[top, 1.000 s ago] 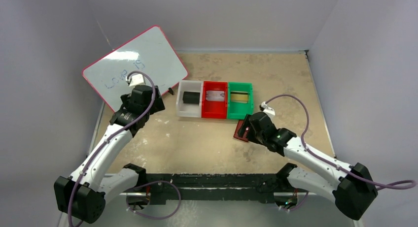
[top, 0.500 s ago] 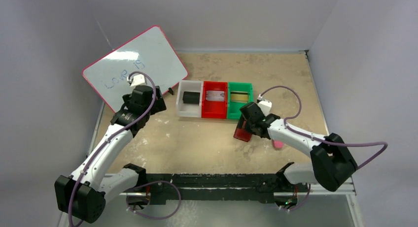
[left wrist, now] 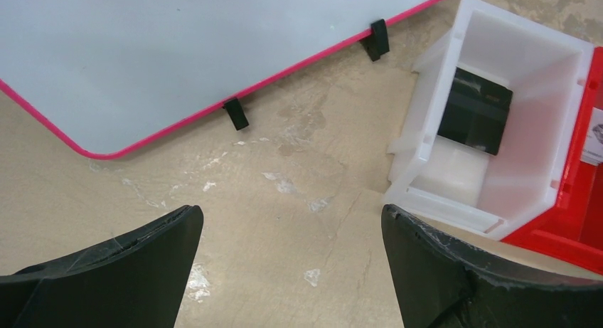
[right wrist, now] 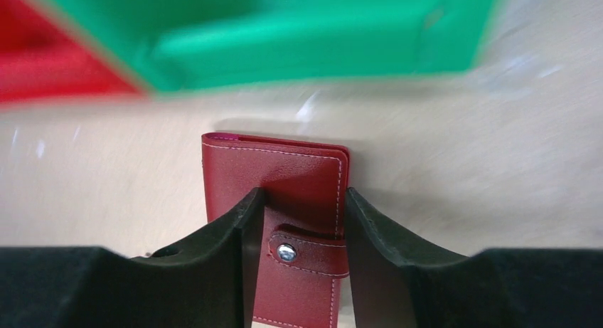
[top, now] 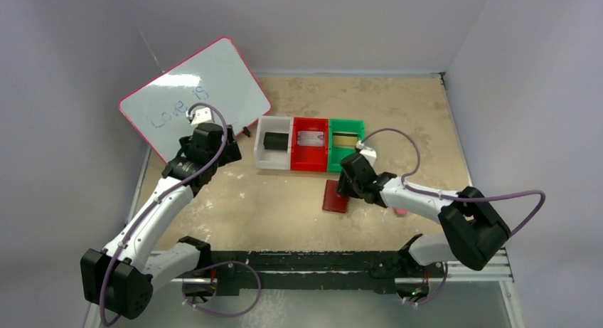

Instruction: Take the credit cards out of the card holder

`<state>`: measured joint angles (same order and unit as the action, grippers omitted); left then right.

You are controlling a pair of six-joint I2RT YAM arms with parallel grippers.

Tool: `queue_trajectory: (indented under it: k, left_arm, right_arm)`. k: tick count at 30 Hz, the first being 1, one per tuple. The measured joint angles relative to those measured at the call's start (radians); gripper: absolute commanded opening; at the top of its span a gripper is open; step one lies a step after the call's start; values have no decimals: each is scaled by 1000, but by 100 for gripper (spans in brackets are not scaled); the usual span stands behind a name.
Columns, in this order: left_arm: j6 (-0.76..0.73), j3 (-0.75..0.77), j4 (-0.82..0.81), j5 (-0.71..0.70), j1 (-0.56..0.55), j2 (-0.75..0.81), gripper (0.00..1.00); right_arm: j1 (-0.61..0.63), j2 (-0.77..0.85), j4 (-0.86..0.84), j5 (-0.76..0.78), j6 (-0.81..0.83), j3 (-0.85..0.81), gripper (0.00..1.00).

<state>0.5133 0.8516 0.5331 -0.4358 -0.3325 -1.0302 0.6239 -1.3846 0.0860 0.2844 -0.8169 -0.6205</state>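
Observation:
The dark red card holder (top: 335, 197) lies flat and snapped closed on the table, in front of the bins. My right gripper (top: 346, 188) is down on it with narrowed jaws. In the right wrist view the card holder (right wrist: 277, 168) has its snap tab between the fingers of my right gripper (right wrist: 304, 193): the left finger rests on the cover, the right one stands at its edge. A black credit card (left wrist: 474, 110) lies in the white bin, a silver one (top: 310, 137) in the red bin, a gold one (top: 346, 139) in the green bin. My left gripper (left wrist: 291, 214) hangs wide open over bare table.
White bin (top: 273, 161), red bin (top: 309, 159) and green bin (top: 345, 159) stand side by side mid-table. A pink-framed whiteboard (top: 195, 97) leans at the back left. A small pink block (top: 400, 211) lies partly under my right forearm.
My right gripper swung left and forward, widened, then narrowed over the card holder. The holder slid left with it. The left arm barely moved.

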Motion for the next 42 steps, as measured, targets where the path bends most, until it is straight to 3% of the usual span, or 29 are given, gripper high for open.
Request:
queue_trajectory:
  k: [6, 7, 10, 11, 18, 21, 25, 28, 33, 36, 42]
  left_arm:
    - [43, -59, -30, 116, -11, 36, 91]
    - [53, -75, -30, 146, -16, 46, 90]
    - [99, -93, -29, 206, -67, 59, 89]
    - [114, -93, -31, 214, -105, 59, 88]
    - [264, -96, -61, 175, -463, 14, 87]
    - [322, -116, -72, 116, -554, -16, 95]
    - [362, -203, -146, 69, -600, 16, 98]
    - [397, -315, -218, 37, -606, 128, 98]
    - [433, -413, -309, 13, -606, 236, 85]
    - [454, -414, -338, 10, -606, 175, 75]
    - [456, -380, -357, 55, -606, -18, 71]
  right_arm:
    - [246, 41, 15, -43, -90, 32, 58]
    - [274, 46, 27, -46, -100, 32, 64]
    - [309, 71, 56, -47, -117, 31, 98]
    - [314, 83, 72, -40, -126, 27, 100]
    - [320, 195, 145, 39, -160, -13, 100]
    - [320, 238, 127, 18, -183, 11, 86]
    - [322, 320, 85, -29, -229, 122, 73]
    - [325, 345, 103, -50, -254, 156, 70]
    - [355, 277, 111, -51, -281, 125, 65]
    - [382, 178, 121, -40, -298, 71, 63]
    - [428, 59, 154, 2, -336, -3, 54]
